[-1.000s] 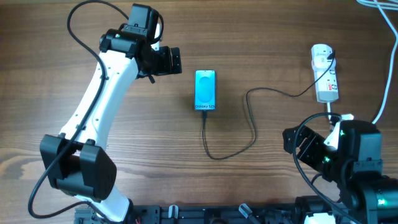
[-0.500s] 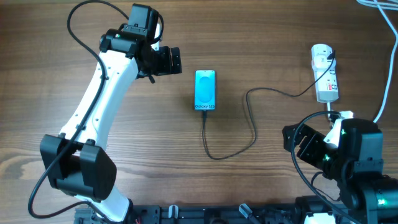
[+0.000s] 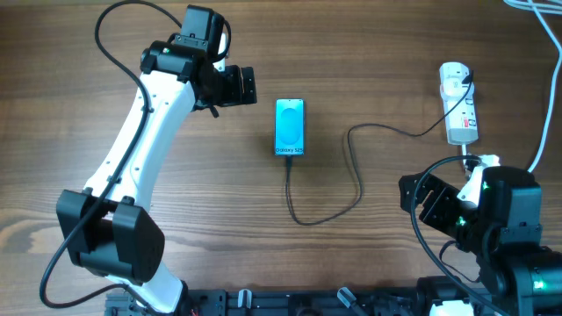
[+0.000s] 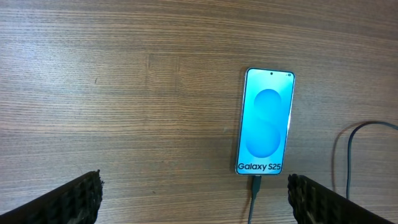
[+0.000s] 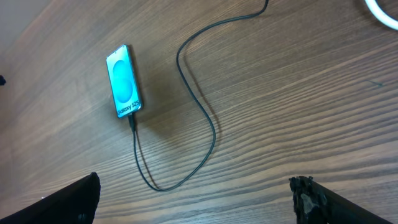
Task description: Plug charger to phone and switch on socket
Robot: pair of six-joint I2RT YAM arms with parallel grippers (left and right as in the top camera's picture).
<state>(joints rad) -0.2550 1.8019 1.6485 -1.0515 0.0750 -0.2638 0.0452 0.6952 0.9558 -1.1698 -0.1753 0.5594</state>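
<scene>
The phone (image 3: 290, 127) lies flat mid-table, teal screen up, "Galaxy S25" at its near short edge; it also shows in the left wrist view (image 4: 266, 121) and the right wrist view (image 5: 124, 81). The charger's thin black cable (image 3: 356, 180) runs from the socket (image 3: 458, 104), a white power strip at the right, loops and meets the phone's near edge with its connector (image 4: 255, 182). My left gripper (image 3: 244, 86) is open and empty, left of the phone. My right gripper (image 3: 418, 202) is open and empty at the near right, below the socket.
The socket's thick white cord (image 3: 549, 79) runs along the table's right edge. The cable loop (image 5: 205, 124) lies on the bare wood between the phone and my right arm.
</scene>
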